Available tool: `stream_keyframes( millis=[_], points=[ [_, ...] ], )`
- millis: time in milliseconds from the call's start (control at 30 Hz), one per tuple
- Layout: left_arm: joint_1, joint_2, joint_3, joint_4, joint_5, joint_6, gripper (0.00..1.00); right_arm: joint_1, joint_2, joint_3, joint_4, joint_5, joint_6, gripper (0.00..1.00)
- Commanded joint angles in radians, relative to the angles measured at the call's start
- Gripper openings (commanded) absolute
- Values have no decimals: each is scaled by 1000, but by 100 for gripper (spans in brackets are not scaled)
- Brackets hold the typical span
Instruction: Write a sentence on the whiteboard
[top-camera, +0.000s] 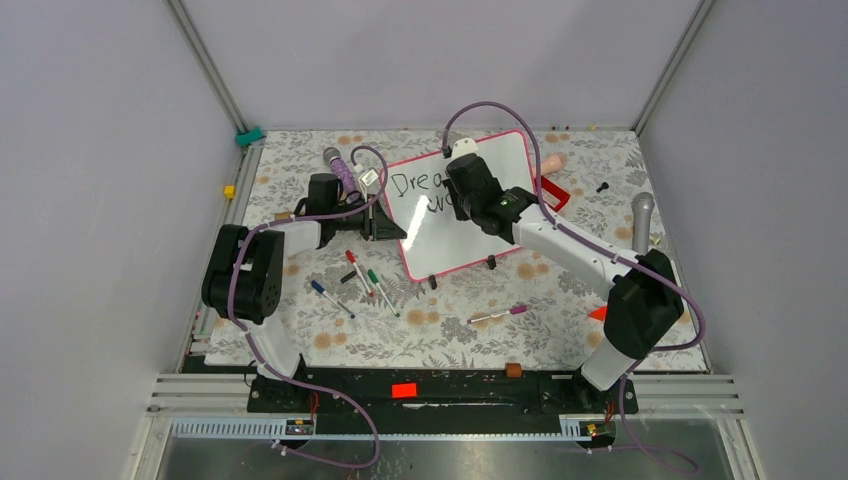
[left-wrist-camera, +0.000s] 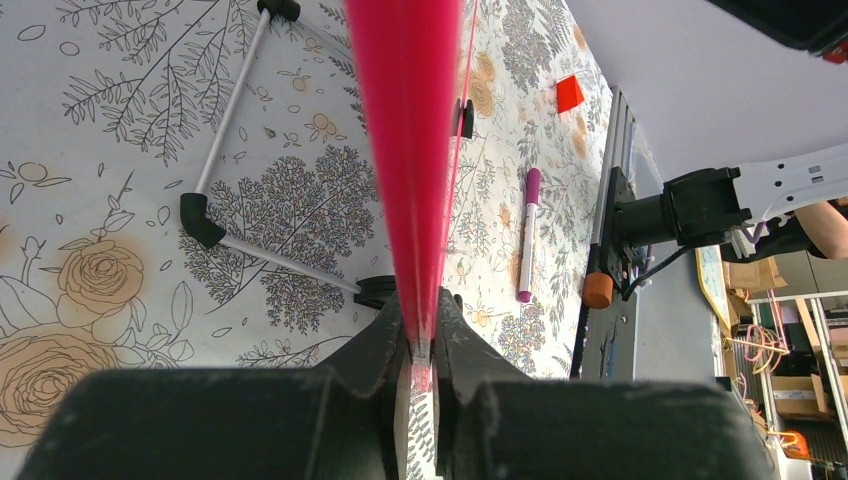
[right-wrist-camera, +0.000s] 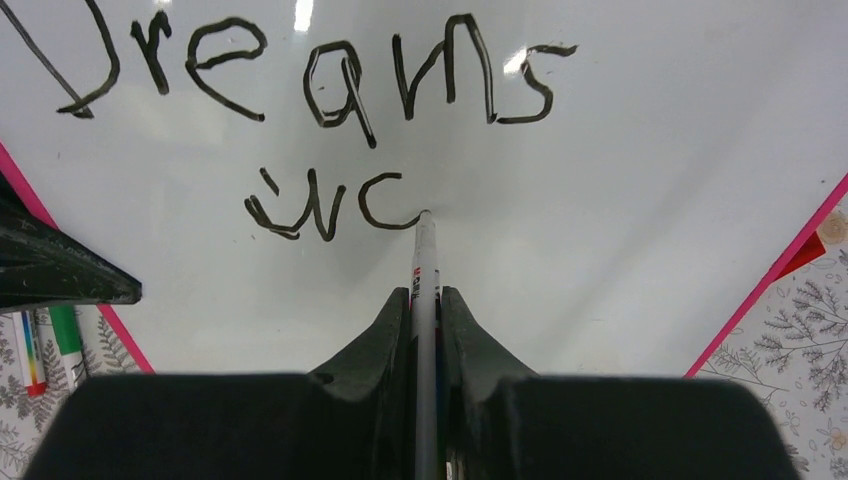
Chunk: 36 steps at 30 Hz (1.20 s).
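The whiteboard (top-camera: 452, 243) stands tilted at mid-table, white with a pink frame. My left gripper (top-camera: 386, 226) is shut on its left pink edge (left-wrist-camera: 405, 150); in the left wrist view the gripper (left-wrist-camera: 422, 345) pinches the frame between both fingers. My right gripper (top-camera: 462, 196) is over the board, shut on a white marker (right-wrist-camera: 424, 265) whose tip touches the board; the gripper (right-wrist-camera: 426, 300) holds it at a slant. The sentence (right-wrist-camera: 330, 85) reads "Dreams" on the first line. Below it a "w" and an open curved stroke (right-wrist-camera: 385, 205) end at the marker tip.
Red and green pens (top-camera: 372, 280), a blue pen (top-camera: 330, 298) and a purple marker (top-camera: 497, 316) lie on the floral mat in front of the board. A red frame-shaped block (top-camera: 556, 195) and a grey microphone (top-camera: 642, 220) are to the right, and a purple-handled one (top-camera: 342, 170) to the left.
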Motion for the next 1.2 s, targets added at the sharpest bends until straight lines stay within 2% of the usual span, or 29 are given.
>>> stream_keyframes(
  millis=[0, 433, 867, 1167],
  points=[
    [-16, 56, 0, -45, -174, 54, 0, -18, 16, 66, 10, 29, -5, 0],
    [-16, 55, 1, -46, -177, 54, 0, -19, 46, 111, 13, -90, 15, 0],
    [-16, 51, -1, -46, -176, 55, 0, -39, -103, 10, 33, -57, 14, 0],
    [-16, 53, -1, -46, -174, 55, 0, -64, -90, 12, 34, -56, 16, 0]
  ],
)
